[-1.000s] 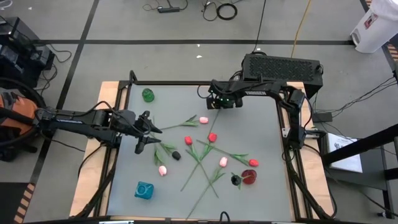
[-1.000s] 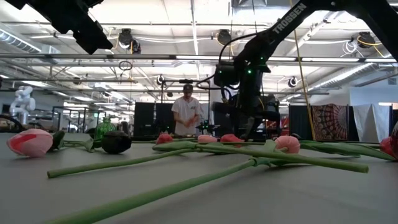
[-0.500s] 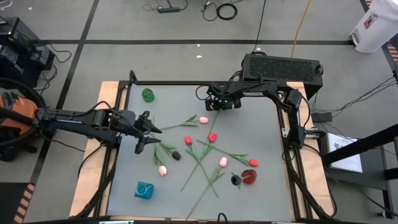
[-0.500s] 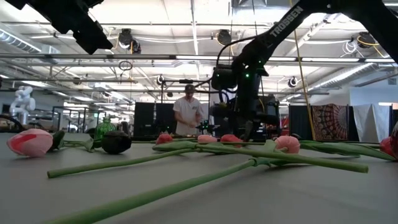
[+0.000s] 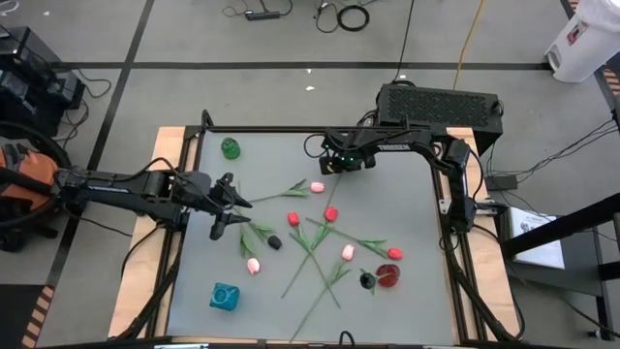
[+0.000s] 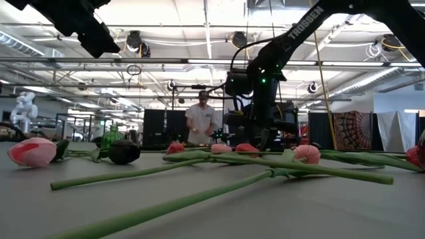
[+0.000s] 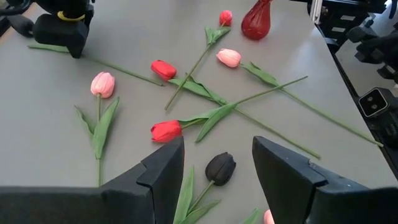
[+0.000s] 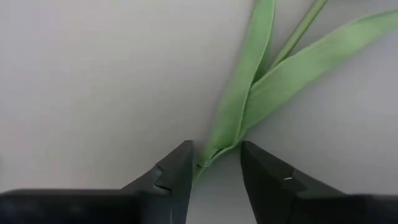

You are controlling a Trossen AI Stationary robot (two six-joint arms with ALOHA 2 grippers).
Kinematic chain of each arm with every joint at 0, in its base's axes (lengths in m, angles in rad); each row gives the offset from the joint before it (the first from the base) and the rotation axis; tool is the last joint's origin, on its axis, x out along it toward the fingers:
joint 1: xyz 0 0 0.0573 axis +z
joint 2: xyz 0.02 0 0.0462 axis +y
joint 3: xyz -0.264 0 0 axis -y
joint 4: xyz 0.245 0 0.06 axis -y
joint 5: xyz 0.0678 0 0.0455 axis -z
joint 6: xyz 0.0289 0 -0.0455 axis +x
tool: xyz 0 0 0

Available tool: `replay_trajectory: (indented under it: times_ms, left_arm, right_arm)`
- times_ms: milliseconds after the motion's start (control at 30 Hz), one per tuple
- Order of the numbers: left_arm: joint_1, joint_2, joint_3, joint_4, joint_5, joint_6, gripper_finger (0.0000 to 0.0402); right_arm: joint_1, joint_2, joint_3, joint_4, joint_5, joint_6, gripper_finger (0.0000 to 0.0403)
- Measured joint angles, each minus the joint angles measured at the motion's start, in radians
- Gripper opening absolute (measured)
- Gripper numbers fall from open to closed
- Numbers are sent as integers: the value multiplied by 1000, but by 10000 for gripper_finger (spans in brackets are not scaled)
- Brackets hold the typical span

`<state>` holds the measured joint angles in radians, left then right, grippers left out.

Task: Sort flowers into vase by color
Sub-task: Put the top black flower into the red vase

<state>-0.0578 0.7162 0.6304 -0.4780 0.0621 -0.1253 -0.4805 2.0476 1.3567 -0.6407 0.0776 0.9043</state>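
Several tulips with pink, red and black heads lie flat on the grey table (image 5: 407,194), their green stems crossing. My right gripper (image 5: 338,167) points down near the far edge, open. Its fingers stand on either side of a green stem (image 8: 208,158) just below where two leaves (image 8: 249,93) join it. In the left wrist view that stem (image 7: 118,70) runs toward a red tulip (image 7: 163,70). My left gripper (image 5: 232,208) waits open above the table's left side, over a black tulip (image 7: 221,168). A green vase (image 5: 231,147), a teal vase (image 5: 225,297) and a red vase (image 5: 388,276) stand upright.
A second black tulip (image 5: 367,280) lies just beyond my right gripper. A pink tulip (image 5: 317,187) lies just nearer than my right gripper. The black box (image 5: 441,105) stands behind the far edge. A person (image 6: 199,123) stands in the room beyond the table.
My right gripper has come down a little toward the table. The flowers and vases lie as before.
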Motion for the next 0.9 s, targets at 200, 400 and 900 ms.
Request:
replay_trajectory:
  times_ms: [200, 400, 900]
  left_arm:
    - [0, 0, 0, -2, 0, 0, 197]
    - [0, 0, 0, -3, 0, 1, 197]
    - [0, 0, 0, -4, 0, 0, 197]
  right_arm:
    - [0, 1, -1, 1, -1, -8, 72]
    - [0, 2, -1, 9, -6, -27, 11]
    - [1, -42, -8, -17, -10, -79, 1]
